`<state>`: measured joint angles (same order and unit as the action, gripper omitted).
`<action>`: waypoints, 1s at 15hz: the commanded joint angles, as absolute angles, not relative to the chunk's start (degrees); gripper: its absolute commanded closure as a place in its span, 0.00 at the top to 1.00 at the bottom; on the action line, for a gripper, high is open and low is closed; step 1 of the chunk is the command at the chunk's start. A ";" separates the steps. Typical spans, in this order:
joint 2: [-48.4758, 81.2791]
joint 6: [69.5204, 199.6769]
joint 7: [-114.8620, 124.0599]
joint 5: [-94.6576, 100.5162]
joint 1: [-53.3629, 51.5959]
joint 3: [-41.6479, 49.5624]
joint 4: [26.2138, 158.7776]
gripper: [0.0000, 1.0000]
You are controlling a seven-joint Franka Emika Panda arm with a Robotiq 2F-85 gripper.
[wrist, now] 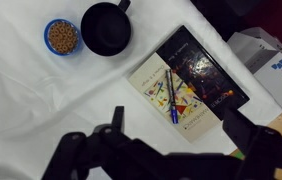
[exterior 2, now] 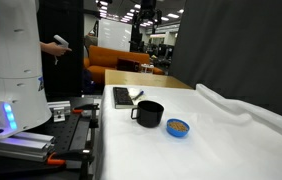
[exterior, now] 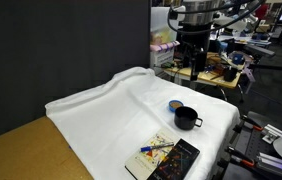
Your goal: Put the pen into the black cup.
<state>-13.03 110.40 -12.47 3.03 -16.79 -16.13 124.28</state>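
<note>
The surface (exterior: pixel 101 110) is draped in a rumpled white cloth (wrist: pixel 41 110). The pen (wrist: pixel 170 97) lies flat on the patterned cover of a book (wrist: pixel 153 85), diagonally across it, with its bluish end toward the gripper in the wrist view. The pen lies exposed on top of the cover. In an exterior view the book (exterior: pixel 153 156) sits near the corner of the surface closest to that camera, and the pen (exterior: pixel 159 148) is only a thin line on it.

A black rectangular slab (wrist: pixel 213 75) lies against the book's long side, touching or overlapping it. It is the nearest thing to the pen.

The black cup (wrist: pixel 106 28) stands upright on the cloth, apart from the book and further in from that corner. Its mouth is open upward and its handle points away from the gripper in the wrist view. Just beside the cup, on the side away from the book, sits a small blue round dish (wrist: pixel 62 37) holding something brownish. Both exterior views show the cup (exterior 2: pixel 148 113) and the dish (exterior 2: pixel 178 127) close together.

The gripper (wrist: pixel 173 118) hangs well above the surface with its jaws spread wide and nothing between them. In the wrist view its two fingers (wrist: pixel 114 120) frame the pen's near end from above. A white box (wrist: pixel 271 60) stands past the surface's edge beyond the slab.
</note>
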 commanded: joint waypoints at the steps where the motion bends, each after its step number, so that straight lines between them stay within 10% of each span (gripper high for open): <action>1: -10.00 110.01 -11.19 4.83 -17.34 -17.25 121.01 1.00; 15: -9.14 110.39 -11.58 4.03 -17.20 -16.93 119.88 1.00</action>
